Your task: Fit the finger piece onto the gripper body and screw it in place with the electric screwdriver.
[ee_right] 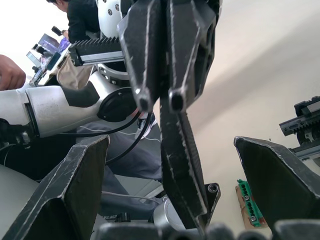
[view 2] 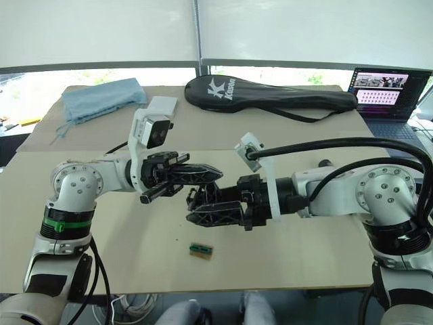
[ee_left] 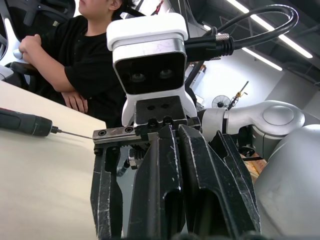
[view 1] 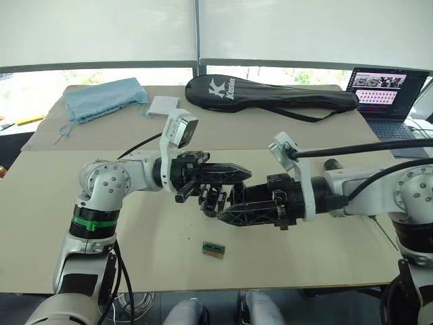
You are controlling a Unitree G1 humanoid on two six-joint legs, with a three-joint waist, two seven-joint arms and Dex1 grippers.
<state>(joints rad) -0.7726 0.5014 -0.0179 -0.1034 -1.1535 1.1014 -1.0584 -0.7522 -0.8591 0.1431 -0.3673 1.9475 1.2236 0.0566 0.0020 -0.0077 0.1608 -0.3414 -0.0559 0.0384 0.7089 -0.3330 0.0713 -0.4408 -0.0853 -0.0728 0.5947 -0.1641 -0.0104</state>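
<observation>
Tan tabletop (view 1: 135, 257): gripper body (view 1: 215, 198) pinched by left gripper (view 1: 233, 173); right gripper (view 1: 226, 206) spread wide beside it; electric screwdriver (ee_left: 25, 123) laid apart.

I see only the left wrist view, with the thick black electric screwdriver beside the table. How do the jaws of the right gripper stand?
Observer: The right gripper has its jaws wide apart.
Operator: Is something on the table near it?
Observer: A small green-and-tan block lies on the tan table, nearer the robot than that gripper.
Operator: And at the far side?
Observer: A long black racket bag lies across the back.
</observation>
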